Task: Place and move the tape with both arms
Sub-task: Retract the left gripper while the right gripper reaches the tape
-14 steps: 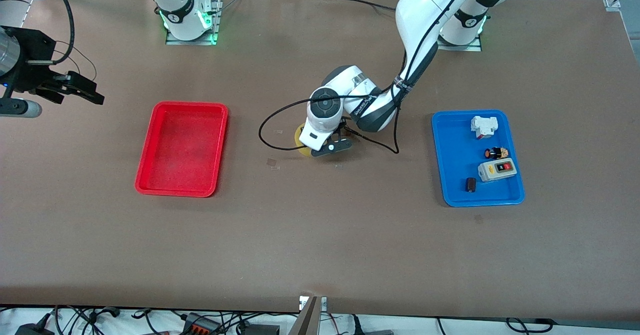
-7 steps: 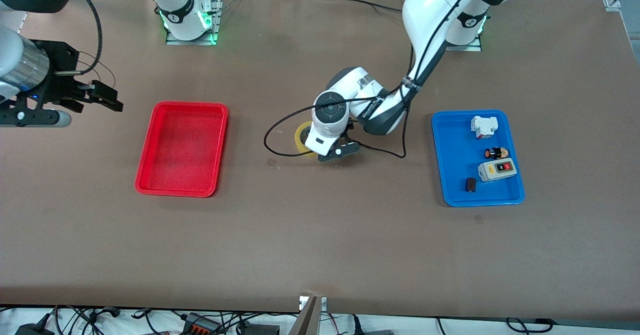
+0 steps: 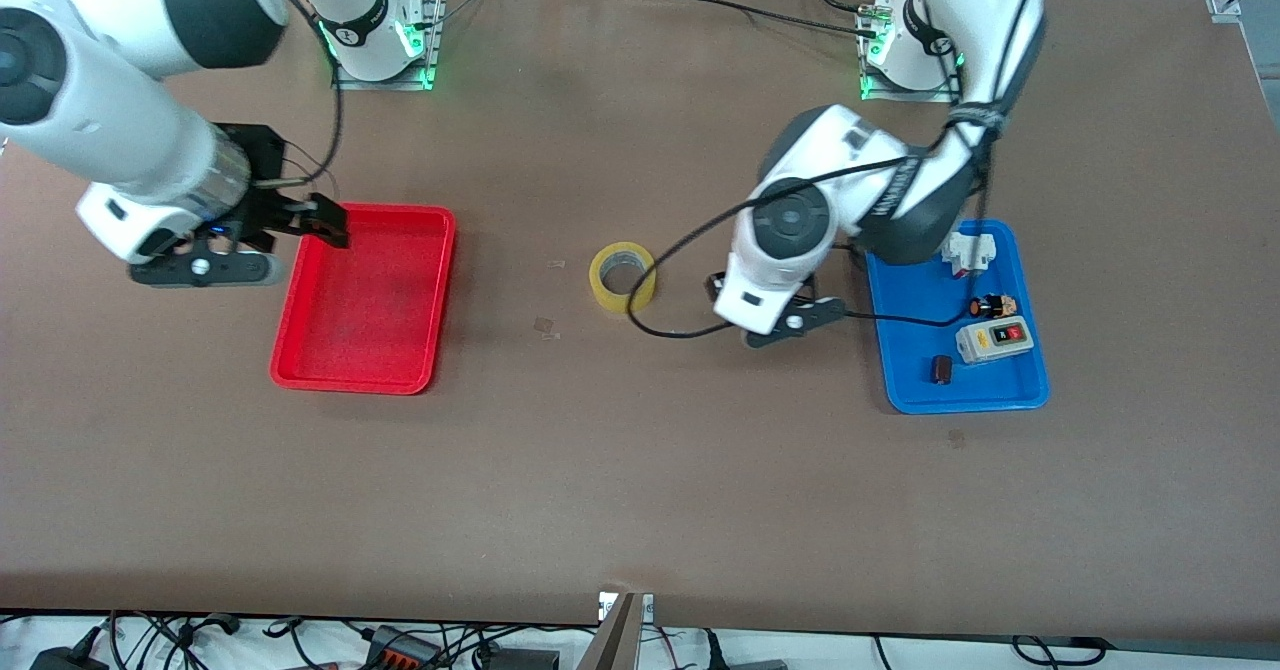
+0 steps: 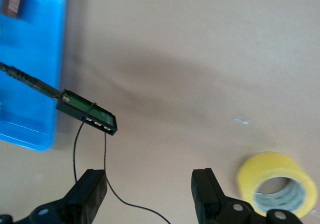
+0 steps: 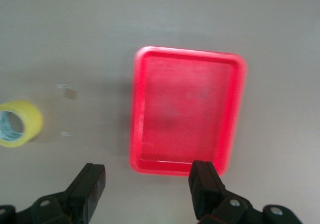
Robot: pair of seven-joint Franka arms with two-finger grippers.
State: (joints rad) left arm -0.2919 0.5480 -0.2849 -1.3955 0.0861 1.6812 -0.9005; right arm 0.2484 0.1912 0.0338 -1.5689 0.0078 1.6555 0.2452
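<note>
The yellow tape roll lies flat on the brown table between the red tray and the blue tray, with nothing touching it. My left gripper hangs open and empty over the bare table between the tape and the blue tray. In the left wrist view its fingers stand wide apart, with the tape off to one side. My right gripper is open and empty over the red tray's edge at the right arm's end. The right wrist view shows the red tray and the tape.
The blue tray holds a white-grey switch box, a white relay block, a black-and-orange button and a small dark item. The red tray holds nothing. A black cable loops from the left wrist near the tape.
My left gripper has left the tape and moved toward the blue tray; the tape stays on the table, now fully uncovered. My right gripper has moved in from the table's end to the red tray.
</note>
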